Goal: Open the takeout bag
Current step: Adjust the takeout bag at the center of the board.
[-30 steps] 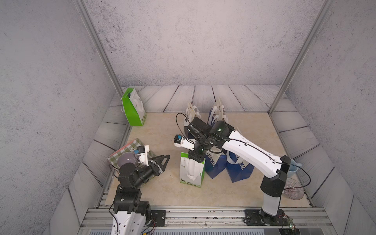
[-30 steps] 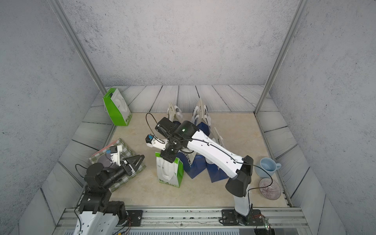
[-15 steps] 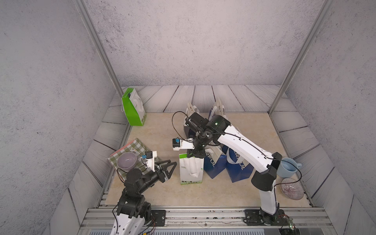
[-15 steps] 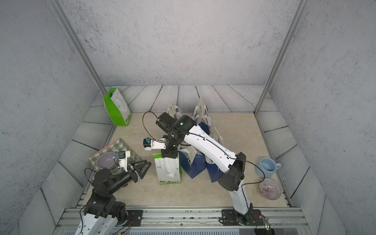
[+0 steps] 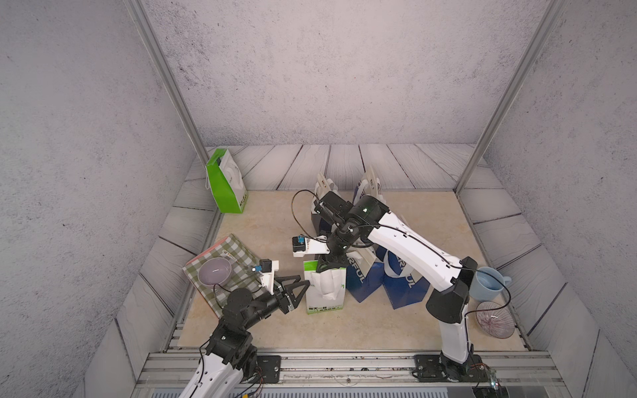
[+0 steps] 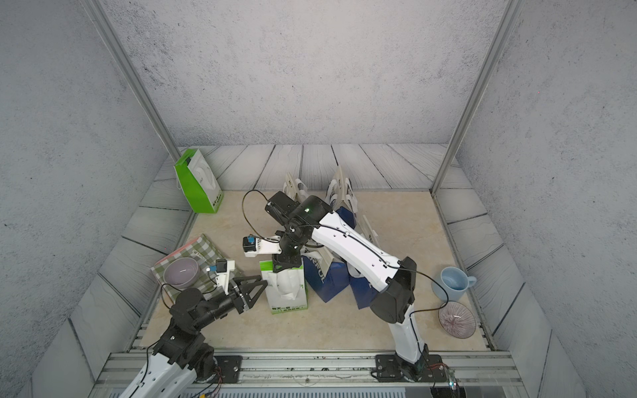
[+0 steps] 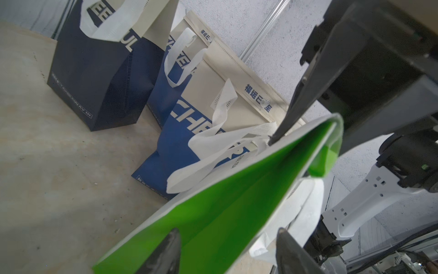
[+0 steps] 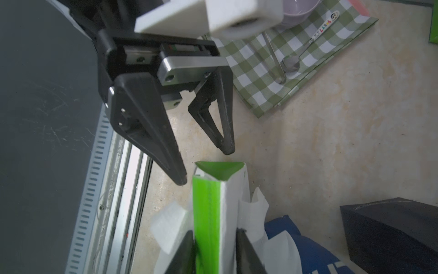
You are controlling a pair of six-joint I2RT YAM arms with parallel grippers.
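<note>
We see left gripper (image 5: 304, 279) spread wide beside the upright bag (image 5: 325, 294) — right gripper (image 8: 214, 234) straddles its top edge, clamped or not we can't tell.

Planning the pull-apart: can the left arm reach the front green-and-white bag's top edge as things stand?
Probably yes. The left gripper has its jaws open just short of a top corner of the bag, with nothing between them. The right gripper straddles the top farther along, leaving that corner free.

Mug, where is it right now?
In both top views the mug stands at the table's right edge, behind the striped bowl.
</note>
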